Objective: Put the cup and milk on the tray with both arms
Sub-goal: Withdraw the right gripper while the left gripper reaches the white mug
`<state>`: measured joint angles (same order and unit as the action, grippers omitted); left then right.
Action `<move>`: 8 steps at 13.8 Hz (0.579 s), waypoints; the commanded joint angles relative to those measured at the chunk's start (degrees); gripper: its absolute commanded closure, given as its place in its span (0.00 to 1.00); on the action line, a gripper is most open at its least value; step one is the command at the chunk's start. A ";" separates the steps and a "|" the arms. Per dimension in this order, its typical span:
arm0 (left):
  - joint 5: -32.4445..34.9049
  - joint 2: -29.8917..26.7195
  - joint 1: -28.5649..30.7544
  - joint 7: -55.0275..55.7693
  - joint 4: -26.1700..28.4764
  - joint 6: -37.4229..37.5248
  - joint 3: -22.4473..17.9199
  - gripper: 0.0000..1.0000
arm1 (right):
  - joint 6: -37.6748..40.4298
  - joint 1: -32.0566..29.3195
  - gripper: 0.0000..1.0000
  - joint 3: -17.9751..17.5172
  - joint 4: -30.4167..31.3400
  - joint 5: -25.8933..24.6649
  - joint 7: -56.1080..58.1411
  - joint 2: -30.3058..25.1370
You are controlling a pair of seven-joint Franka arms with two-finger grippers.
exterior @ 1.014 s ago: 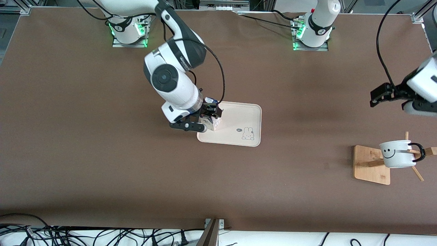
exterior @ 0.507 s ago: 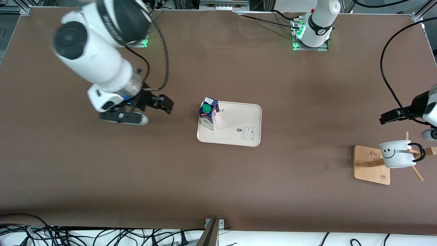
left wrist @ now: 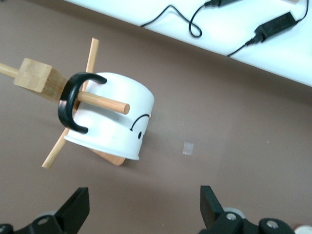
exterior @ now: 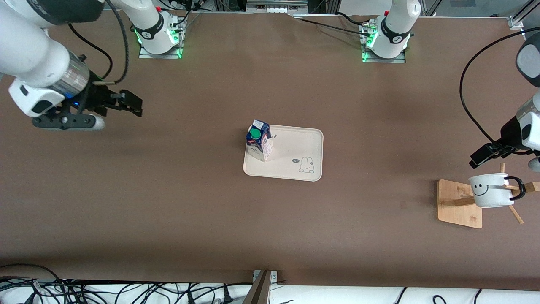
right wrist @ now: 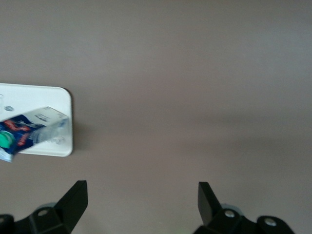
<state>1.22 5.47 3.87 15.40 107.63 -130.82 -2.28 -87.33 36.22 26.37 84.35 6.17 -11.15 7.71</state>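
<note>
The milk (exterior: 258, 142) stands upright on the cream tray (exterior: 297, 145), at the corner toward the right arm's end. It also shows in the right wrist view (right wrist: 29, 132) on the tray (right wrist: 36, 95). My right gripper (exterior: 128, 104) is open and empty, up over bare table toward the right arm's end (right wrist: 142, 200). The cup (exterior: 490, 191) hangs by its black handle on a peg of the wooden rack. In the left wrist view the cup (left wrist: 114, 119) lies just ahead of my open, empty left gripper (left wrist: 145, 204). The left gripper (exterior: 483, 155) hovers well above the cup and off to one side.
The wooden rack (exterior: 457, 204) with its pegs stands near the left arm's end of the table. Its peg (left wrist: 100, 100) runs through the cup handle. Cables lie along the table edge nearest the front camera. Bare brown table lies between tray and rack.
My right gripper has let go of the milk on the tray and swung away toward the right arm's end. My left gripper has come down closer to the cup.
</note>
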 commanded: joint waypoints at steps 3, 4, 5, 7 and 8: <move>-0.25 -8.89 2.63 0.24 20.22 -21.45 0.52 0.00 | -1.53 -15.87 0.00 -11.66 7.15 -1.68 8.06 -6.12; -0.60 -8.81 3.24 0.24 21.82 -24.54 0.52 0.00 | -1.35 -19.49 0.00 -15.17 7.24 -1.77 8.77 -6.21; -2.25 -7.76 3.77 0.50 22.61 -28.05 0.52 0.00 | -1.26 -22.04 0.00 -17.29 7.24 -1.77 9.21 -6.56; -7.08 -3.46 3.61 0.24 21.57 -35.08 0.70 0.00 | -1.26 -22.25 0.00 -17.40 7.06 -1.86 10.35 -6.65; -9.63 -1.36 3.17 0.24 21.05 -37.81 0.78 0.00 | -1.26 -22.16 0.00 -17.49 7.06 -1.95 10.36 -6.65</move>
<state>-4.49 0.76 7.34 15.60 129.77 -163.97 -2.22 -87.82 15.01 10.53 89.84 5.29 -1.63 2.90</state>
